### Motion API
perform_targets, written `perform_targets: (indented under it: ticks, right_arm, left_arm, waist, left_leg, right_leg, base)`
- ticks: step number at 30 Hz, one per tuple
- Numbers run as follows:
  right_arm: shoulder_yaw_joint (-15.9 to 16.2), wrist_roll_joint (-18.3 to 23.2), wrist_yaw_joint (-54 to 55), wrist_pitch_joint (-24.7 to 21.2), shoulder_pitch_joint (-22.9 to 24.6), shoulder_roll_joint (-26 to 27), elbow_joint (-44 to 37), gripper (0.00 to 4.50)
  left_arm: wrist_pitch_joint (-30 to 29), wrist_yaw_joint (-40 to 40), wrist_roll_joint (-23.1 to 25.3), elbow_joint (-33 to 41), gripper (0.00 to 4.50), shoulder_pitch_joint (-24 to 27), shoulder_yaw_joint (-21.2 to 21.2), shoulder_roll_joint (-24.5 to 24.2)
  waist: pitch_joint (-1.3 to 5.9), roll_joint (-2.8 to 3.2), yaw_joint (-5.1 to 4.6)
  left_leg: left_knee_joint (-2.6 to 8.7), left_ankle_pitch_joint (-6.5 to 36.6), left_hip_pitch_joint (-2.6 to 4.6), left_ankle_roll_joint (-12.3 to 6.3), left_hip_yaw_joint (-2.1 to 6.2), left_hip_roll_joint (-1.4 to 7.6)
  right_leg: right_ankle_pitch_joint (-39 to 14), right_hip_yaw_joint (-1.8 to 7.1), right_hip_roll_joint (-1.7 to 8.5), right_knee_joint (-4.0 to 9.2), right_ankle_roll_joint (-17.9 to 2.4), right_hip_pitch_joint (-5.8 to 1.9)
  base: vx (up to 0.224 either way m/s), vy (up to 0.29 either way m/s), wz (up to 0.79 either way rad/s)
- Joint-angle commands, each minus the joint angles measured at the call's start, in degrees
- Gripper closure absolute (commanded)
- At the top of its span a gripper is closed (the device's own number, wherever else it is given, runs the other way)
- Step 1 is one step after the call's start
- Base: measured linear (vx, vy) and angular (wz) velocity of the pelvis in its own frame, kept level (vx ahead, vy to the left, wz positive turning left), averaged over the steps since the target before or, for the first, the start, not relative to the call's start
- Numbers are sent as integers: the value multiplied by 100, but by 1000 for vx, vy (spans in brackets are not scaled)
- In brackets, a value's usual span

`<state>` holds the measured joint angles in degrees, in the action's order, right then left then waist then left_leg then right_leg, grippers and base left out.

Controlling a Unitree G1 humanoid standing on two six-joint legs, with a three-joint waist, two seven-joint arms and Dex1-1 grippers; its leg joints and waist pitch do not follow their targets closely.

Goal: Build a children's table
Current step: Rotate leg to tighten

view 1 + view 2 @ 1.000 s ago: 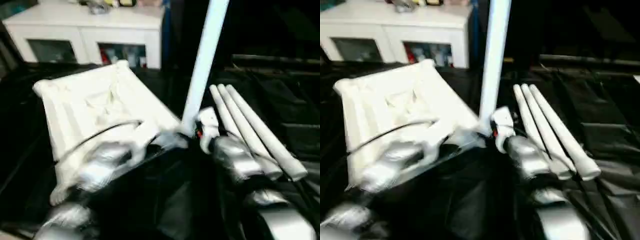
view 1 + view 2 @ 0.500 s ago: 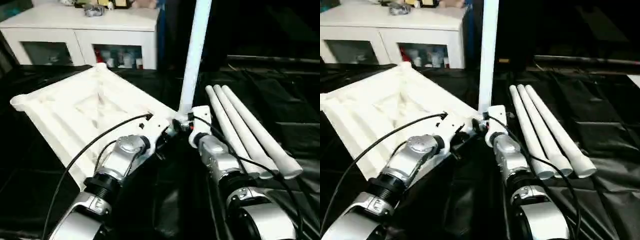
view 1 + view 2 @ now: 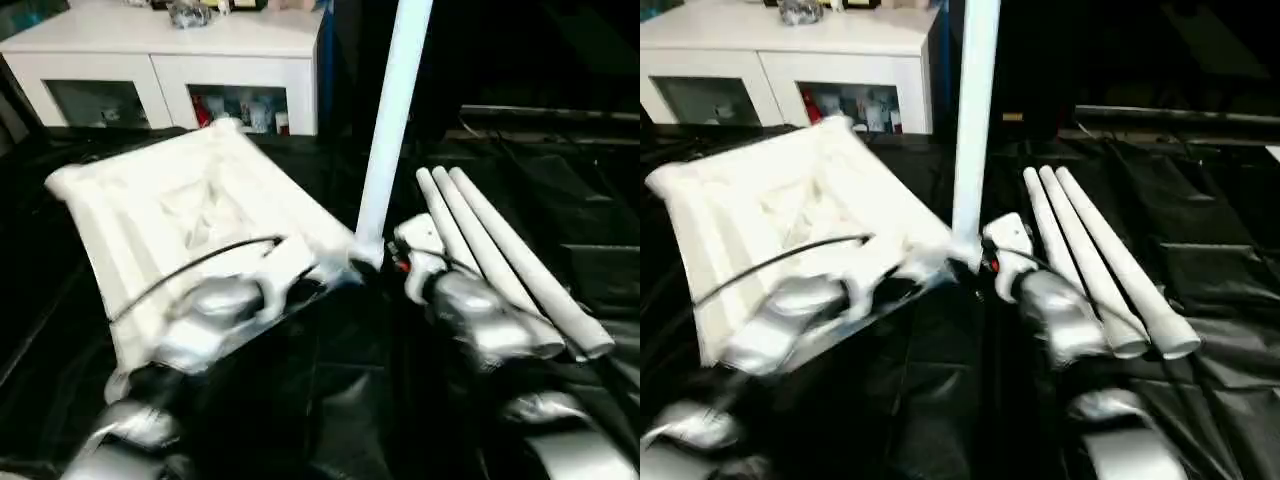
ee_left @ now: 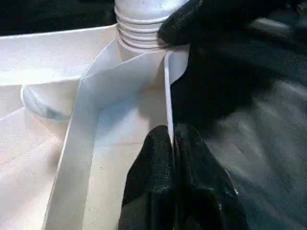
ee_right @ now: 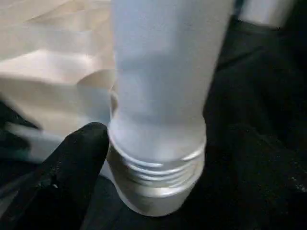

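Left gripper: jaws pinched shut on the thin edge wall of the tabletop, close to the near corner socket. Right gripper: one black finger lies against the base of the upright leg, just above its threads; the jaws are well open. The leg stands nearly vertical in the socket with several thread turns still exposed. The tabletop lies ribbed side up on the black sheet, its far corner towards the cabinet. Three spare legs lie side by side on the sheet, just right of the right forearm.
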<state>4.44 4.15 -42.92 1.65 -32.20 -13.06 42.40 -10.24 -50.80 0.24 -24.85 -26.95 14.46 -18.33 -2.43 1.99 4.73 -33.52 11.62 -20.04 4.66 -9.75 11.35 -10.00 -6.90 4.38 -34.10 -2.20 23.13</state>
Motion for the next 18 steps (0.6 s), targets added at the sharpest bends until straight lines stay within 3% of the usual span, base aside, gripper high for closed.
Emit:
perform_targets:
  ticks: [1, 2, 4, 13, 18]
  right_arm:
    - [139, 77, -476, -79, 12, -90, -210, 27]
    - [154, 93, -581, -79, 11, -119, -221, 27]
    - [226, 144, -972, -81, 1, -199, -277, 27]
    - [267, 182, -1259, -154, -173, -167, -162, 109]
    - [248, 222, -1370, -215, -118, -159, -206, 146]
  left_arm:
    - [-11, -366, -178, 222, 450, 164, 51, -109]
    - [-25, -433, -204, 274, 450, 190, 58, -147]
    - [-38, -597, -254, 405, 450, 268, 84, -249]
    - [-82, -664, -301, 503, 450, 316, 72, -243]
    - [-100, -677, -309, 531, 450, 349, 52, -255]
  waist:
    - [334, -38, 12]
    - [352, -43, 34]
    - [349, -52, 39]
    - [346, -106, 60]
    - [350, -93, 64]
  left_leg:
    - [356, 868, -30, -522, 32, 208]
    - [355, 823, -46, -518, 49, 216]
    - [347, 790, -31, -545, 36, 222]
    - [343, 612, -38, -530, 29, 212]
    - [333, 516, -40, -567, 26, 212]
  right_leg:
    - [-1510, 354, 440, 438, -948, -333]
    - [-1448, 352, 458, 397, -975, -368]
    - [-1362, 356, 449, 398, -1021, -346]
    - [-1397, 365, 455, 387, -988, -352]
    - [-1265, 366, 450, 370, -1003, -349]
  base:
    - [0, 0, 0]
    - [0, 0, 0]
    - [0, 0, 0]
    - [0, 0, 0]
    - [0, 0, 0]
